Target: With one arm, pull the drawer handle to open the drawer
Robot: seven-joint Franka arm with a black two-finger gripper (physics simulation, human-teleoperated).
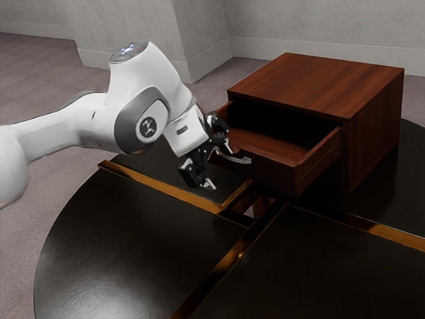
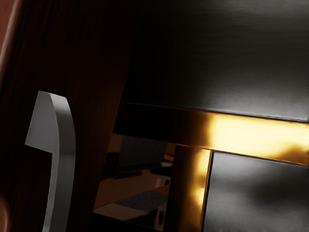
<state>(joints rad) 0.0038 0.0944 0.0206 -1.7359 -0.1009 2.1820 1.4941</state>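
Observation:
A reddish-brown wooden cabinet [image 1: 332, 93] stands on the dark table, and its single drawer [image 1: 285, 156] is pulled well out toward the arm. A curved silver handle [image 1: 236, 158] sticks out from the drawer front. My black gripper [image 1: 198, 176] hangs just beside that handle, on the exterior view's left of it and slightly lower, pointing down at the table. It is open, with nothing between its fingers. In the wrist view the silver handle [image 2: 55, 159] runs along the dark drawer front [image 2: 91, 72], off to one side of my hand.
The round dark table [image 1: 133, 266] is split by glossy golden strips [image 1: 219, 266] that cross under the drawer. Carpeted floor and a pale wall with a corner lie behind. The cabinet takes up the table's far side.

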